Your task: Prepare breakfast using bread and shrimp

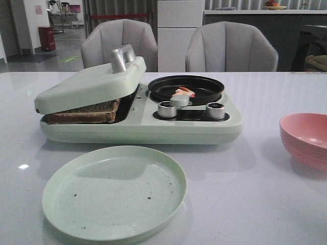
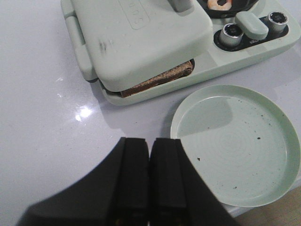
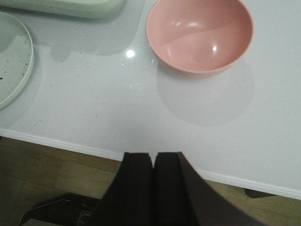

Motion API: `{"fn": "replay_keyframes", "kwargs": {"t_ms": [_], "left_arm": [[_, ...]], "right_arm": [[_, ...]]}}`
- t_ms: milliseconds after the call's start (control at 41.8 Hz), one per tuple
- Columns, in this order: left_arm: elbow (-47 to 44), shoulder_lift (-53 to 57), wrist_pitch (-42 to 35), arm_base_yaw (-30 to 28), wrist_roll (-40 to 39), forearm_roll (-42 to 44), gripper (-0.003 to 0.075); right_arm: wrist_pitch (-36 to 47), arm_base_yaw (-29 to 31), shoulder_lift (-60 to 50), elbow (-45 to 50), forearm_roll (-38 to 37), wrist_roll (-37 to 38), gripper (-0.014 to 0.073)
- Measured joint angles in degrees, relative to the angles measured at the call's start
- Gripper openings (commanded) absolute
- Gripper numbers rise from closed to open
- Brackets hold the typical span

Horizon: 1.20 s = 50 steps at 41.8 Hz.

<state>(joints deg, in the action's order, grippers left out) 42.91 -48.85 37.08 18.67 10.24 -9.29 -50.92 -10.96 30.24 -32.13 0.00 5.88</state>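
Observation:
The bread (image 1: 84, 112) lies inside the pale-green breakfast maker (image 1: 143, 127), under its nearly closed lid (image 1: 89, 84); only the brown edge (image 2: 160, 77) shows. The shrimp (image 1: 184, 92) rests in the black round pan (image 1: 186, 88) on the maker's right side, and its curl (image 2: 220, 4) shows at the edge of the left wrist view. My left gripper (image 2: 149, 141) is shut and empty, above the table near the green plate (image 2: 240, 141). My right gripper (image 3: 153, 155) is shut and empty, over the table's front edge, near the pink bowl (image 3: 200, 35). Neither gripper appears in the front view.
An empty pale-green plate (image 1: 115, 191) with dark crumbs sits in front of the maker. A pink bowl (image 1: 306, 139) stands at the right. Two silver knobs (image 1: 167, 109) sit on the maker's front, with the pan's pale-green handle between them. Two grey chairs (image 1: 230, 48) stand behind the table.

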Motion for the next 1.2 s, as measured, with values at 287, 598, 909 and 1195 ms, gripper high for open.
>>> {"fn": "replay_keyframes", "kwargs": {"t_ms": [287, 598, 909, 1195], "left_arm": [[-2.4, 2.2, -2.7, -1.1, 0.5, 4.0, 0.0101], [-20.5, 21.1, -18.6, -10.0, 0.5, 6.2, 0.0101], [-35.8, 38.4, -27.7, -16.4, 0.5, 0.8, 0.0101], [-42.0, 47.9, -29.4, -18.0, 0.5, -1.0, 0.0101]], "right_arm": [[0.1, 0.0, 0.0, 0.1, 0.0, 0.0, 0.0047], [0.1, 0.0, 0.0, 0.1, 0.0, 0.0, 0.0047], [0.1, 0.0, 0.0, 0.1, 0.0, 0.0, 0.0047], [0.1, 0.0, 0.0, 0.1, 0.0, 0.0, 0.0047]]}}
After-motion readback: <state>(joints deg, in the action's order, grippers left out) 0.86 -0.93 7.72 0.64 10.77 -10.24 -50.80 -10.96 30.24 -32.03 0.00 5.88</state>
